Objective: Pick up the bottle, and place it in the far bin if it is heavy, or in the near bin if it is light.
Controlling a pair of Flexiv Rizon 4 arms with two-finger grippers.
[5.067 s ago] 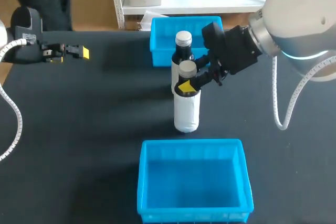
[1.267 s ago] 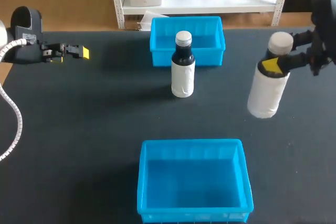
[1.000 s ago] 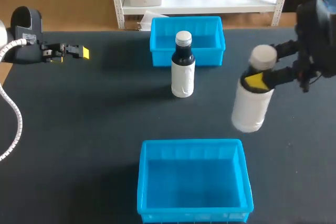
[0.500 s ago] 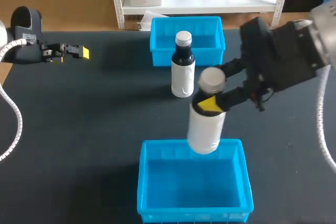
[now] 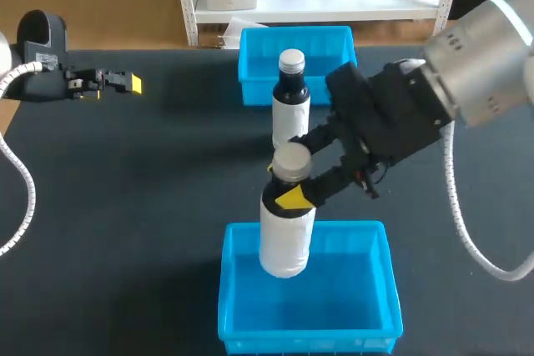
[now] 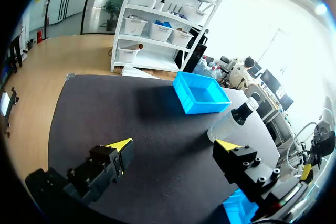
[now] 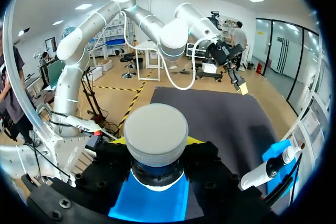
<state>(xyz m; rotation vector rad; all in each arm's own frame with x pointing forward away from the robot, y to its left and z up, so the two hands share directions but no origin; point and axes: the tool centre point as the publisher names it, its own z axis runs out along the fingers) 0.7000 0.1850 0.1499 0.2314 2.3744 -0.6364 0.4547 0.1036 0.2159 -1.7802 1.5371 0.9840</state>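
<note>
**Right arm has carried the bottle over the near bin**

The right gripper (image 5: pixel 284 185) is clamped on the neck of the white-wrapped plastic bottle with the pale round cap (image 5: pixel 286 227), one yellow-tipped finger on each side just under the cap. The bottle hangs upright below the fingers.

Change: about five seconds ago this gripper held the bottle close beside the dark glass bottle with a white label (image 5: pixel 290 114). It then swung out to the robot's right, and over the last second it travelled back inward and toward the robot. The bottle's lower half is now over the open blue plastic near bin (image 5: pixel 388 289), at that bin's far left part. Whether the base touches the bin floor cannot be told.

Meaning: the path points to the near bin, so the bottle appears to have been judged light. What remains is probably to lower and release it.

The dark bottle has not moved. It stands behind the right gripper, in front of the blue plastic far bin (image 5: pixel 250 68).

The left gripper (image 6: pixel 176 145) is spread wide and empty, well apart from both bins and unmoved.
</note>
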